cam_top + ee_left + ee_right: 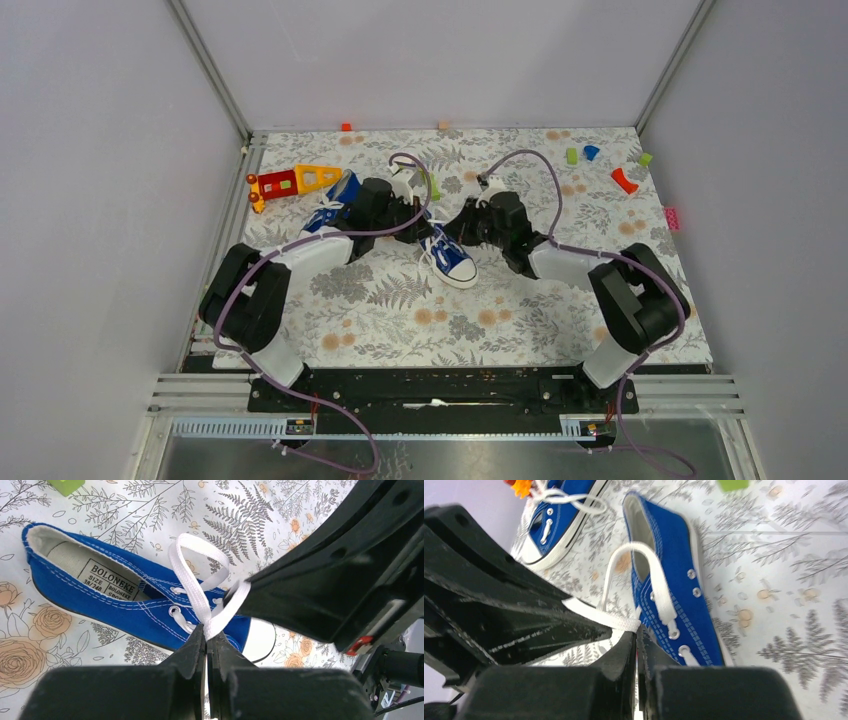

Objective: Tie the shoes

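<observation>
Left gripper (206,636) clenched on lace (197,587) | right gripper (635,636) likewise pinching lace | we find shoe (452,260) centre, directly beneath both tips, long axis diagonal, toe near-right; both grippers equally near | second shoe (333,208) far-left, apart | top view hides knot; which strands are held we cannot tell.

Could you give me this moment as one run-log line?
step: tying | shoe: upright, mid-table | left gripper: shut on lace | right gripper: shut on lace | other shoe: not held

two shoes (452,258) (328,213), several toys (290,182)
</observation>
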`<state>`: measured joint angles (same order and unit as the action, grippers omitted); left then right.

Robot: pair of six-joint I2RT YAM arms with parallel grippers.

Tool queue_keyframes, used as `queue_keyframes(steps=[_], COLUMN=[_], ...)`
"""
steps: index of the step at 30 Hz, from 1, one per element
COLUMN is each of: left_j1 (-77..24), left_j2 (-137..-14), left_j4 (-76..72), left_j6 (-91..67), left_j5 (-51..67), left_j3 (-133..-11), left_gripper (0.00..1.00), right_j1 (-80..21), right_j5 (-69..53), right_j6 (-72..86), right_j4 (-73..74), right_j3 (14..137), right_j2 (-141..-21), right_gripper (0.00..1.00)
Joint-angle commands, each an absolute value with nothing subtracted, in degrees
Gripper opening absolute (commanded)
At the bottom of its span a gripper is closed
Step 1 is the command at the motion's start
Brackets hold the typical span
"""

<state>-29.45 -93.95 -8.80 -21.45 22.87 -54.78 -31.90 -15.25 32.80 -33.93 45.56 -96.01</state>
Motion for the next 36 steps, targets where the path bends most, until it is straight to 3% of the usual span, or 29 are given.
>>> queue_keyframes(steps=[1,14,20,32,36], left_j1=[-29.62,-29.60,-29.62,-29.62,-29.62], left_j2=[-90.50,-90.05,-90.04,-89.68,-89.61], left_j4=[-11.22,-9.37,-9.94,-13.08,-13.49], left_j6=[-18.90,-13.01,-10.22,-11.37,-11.12], left_j5=[23.49,21.15,19.49,21.09,21.13], left_j3=[-54.46,-53.89,-53.23,-50.90,-50.71], left_gripper=[0.00,0.00,0.00,0.00,0.00], right_j1=[-31.72,-27.85,-26.82,-26.89,-26.89], right_j5=[-4.39,-10.70,-13.19,5.54,-2.89], right_j6=[24.03,16.59,13.26,11.48,12.02], right_j4=[-21.28,9.38,19.30,19.13,17.40], right_j3=[52.53,75.44,84.75,75.72,73.79], right_j2=[-89.13,-96.65,-100.95,-95.71,-94.89], right_gripper=[0.00,0.00,0.13,0.23,0.42])
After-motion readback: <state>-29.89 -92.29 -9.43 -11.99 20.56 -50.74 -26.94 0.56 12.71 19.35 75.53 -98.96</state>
